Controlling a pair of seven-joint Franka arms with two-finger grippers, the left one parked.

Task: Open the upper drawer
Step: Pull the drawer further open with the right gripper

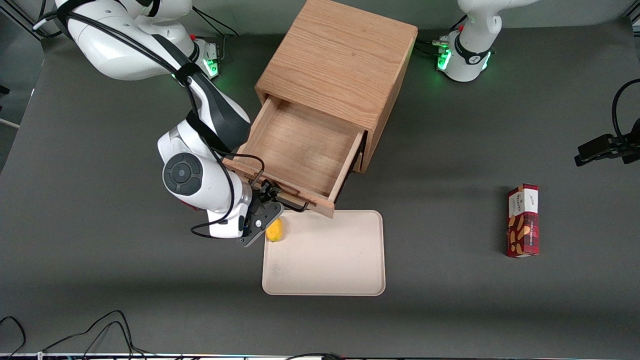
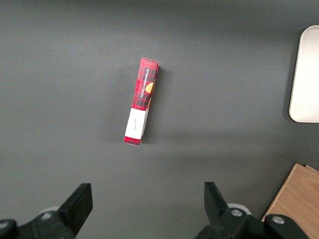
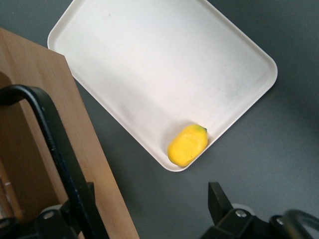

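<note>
White glossy arm (image 1: 200, 180) with black joint sleeve, black cables, dark grey gripper (image 1: 267, 200), green base lights.

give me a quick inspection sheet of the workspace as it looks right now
surface: dark grey table, matte.
job's things: upper drawer of the oak cabinet is pulled well out and looks empty; its black handle faces the front camera.
clutter: cream tray just in front of the drawer, with a yellow fruit in its corner; red snack box lying flat toward the parked arm's end.
grippers: claw at the drawer handle, one finger clear of the bar, so open.
cables: black cable loops along the table edge nearest the front camera.
surroundings: black mount at the parked arm's end.
</note>
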